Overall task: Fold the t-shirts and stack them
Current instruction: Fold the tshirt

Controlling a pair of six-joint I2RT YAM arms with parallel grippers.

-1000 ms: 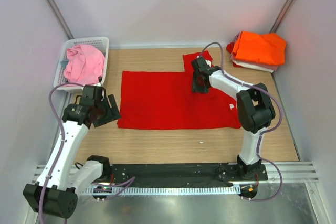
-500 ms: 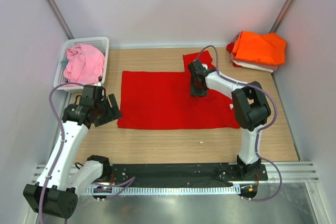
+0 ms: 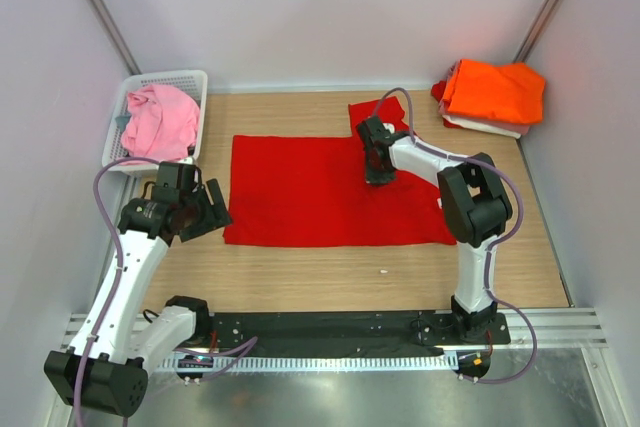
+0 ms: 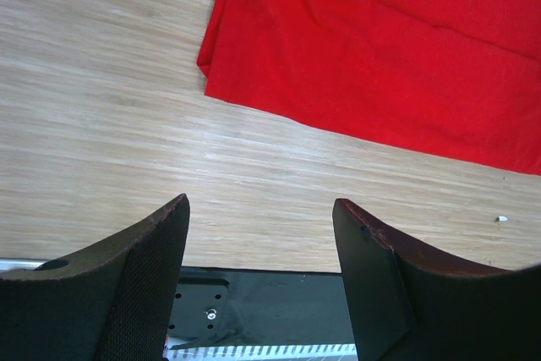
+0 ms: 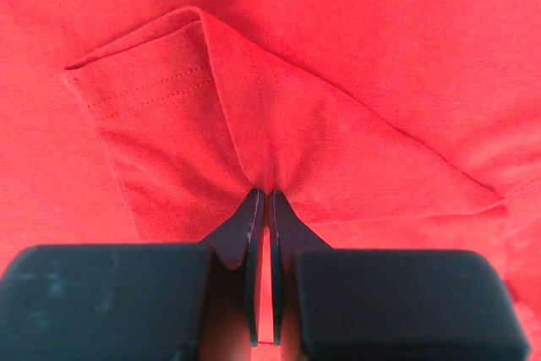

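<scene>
Pale wooden surface point(image 3: 300, 277) carries the red t-shirt point(image 3: 300, 197) spread flat at its middle, long axis left to right. The right end effector point(image 5: 264, 200) is pinched on a raised fold of cloth a little right of the shirt's middle. The left end effector point(image 4: 260, 209), jaws apart, hovers just off its near left corner, the nearer arm for that edge.

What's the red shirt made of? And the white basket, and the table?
Red shirt: soft knit cloth, matte, probably cotton; stitched hem, it creases. White basket: looks like plastic, with moulded lattice walls. Table: pale wood-grain top, maybe laminate.
</scene>
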